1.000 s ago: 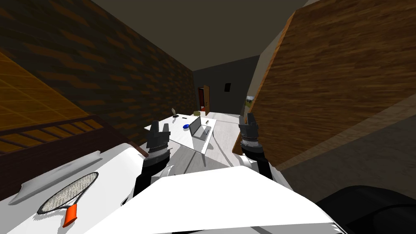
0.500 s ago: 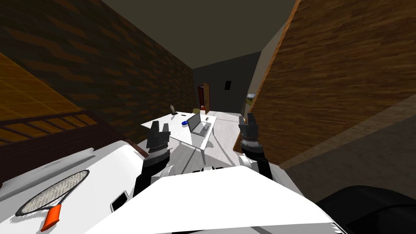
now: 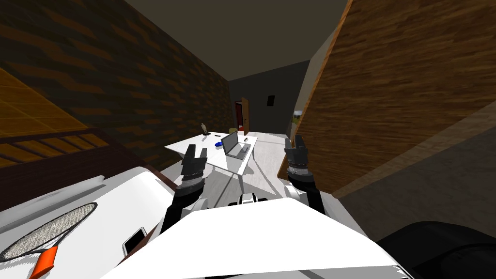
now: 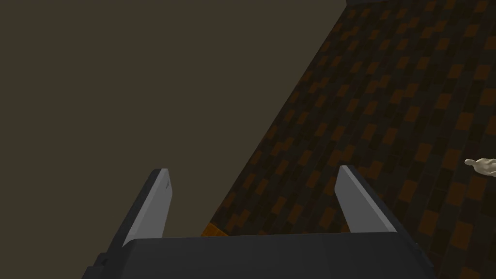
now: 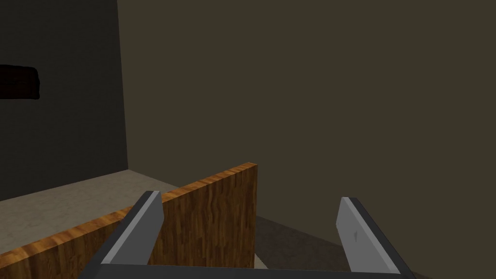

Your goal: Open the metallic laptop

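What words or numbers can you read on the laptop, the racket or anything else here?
None can be read.
The laptop on the white table is too small to show any writing.
The racket and the phone near it show no letters or numbers.

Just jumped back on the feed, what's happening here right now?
Nothing is being handled yet. The robot stands short of the white table, where the grey laptop sits with its lid apparently raised, a blue object beside it. The left gripper and right gripper are both open and empty, held up well away from the laptop.
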Controlling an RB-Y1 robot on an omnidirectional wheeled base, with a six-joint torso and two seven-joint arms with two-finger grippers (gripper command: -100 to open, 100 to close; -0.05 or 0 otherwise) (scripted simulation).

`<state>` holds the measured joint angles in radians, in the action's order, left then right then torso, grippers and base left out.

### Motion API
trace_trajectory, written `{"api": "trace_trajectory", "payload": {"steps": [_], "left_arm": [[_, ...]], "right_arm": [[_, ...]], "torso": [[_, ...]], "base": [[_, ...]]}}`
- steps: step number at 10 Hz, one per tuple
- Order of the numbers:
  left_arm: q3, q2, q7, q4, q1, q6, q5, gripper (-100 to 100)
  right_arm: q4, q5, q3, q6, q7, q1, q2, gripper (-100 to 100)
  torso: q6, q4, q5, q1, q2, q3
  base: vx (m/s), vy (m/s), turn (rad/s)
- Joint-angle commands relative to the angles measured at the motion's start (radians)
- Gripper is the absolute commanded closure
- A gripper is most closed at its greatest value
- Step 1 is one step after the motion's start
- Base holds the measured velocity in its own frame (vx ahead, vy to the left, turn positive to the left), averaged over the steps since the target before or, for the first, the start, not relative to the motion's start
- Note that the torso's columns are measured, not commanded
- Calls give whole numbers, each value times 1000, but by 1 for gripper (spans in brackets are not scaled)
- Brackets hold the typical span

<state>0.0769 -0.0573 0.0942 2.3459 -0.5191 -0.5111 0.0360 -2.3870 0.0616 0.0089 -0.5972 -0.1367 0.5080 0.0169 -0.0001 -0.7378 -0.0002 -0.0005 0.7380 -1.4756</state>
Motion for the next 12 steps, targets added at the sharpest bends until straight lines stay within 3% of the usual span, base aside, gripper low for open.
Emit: {"api": "trace_trajectory", "payload": {"steps": [1,6,7,10,12], "left_arm": [[10,-72,0,-45,33,8,-7,-100],[51,-187,0,-188,138,20,-31,-100],[51,-187,0,-200,138,20,-31,-100],[81,-235,-1,-295,215,28,-48,-100],[92,-250,-1,-345,242,30,-54,-100]], "right_arm": [[0,0,0,0,0,0,0,0],[0,0,0,0,0,0,0,0],[0,0,0,0,0,0,0,0],[0,0,0,0,0,0,0,0],[0,0,0,0,0,0,0,0]], "torso": [[0,0,0,0,0,-1],[0,0,0,-1,1,0],[0,0,0,0,0,0],[0,-1,0,0,1,0],[0,0,0,1,-1,-1]], "base": [[-51,-37,-58],[-77,-75,-86],[-54,-57,-27],[-91,-71,-100],[-56,-72,-43]]}}
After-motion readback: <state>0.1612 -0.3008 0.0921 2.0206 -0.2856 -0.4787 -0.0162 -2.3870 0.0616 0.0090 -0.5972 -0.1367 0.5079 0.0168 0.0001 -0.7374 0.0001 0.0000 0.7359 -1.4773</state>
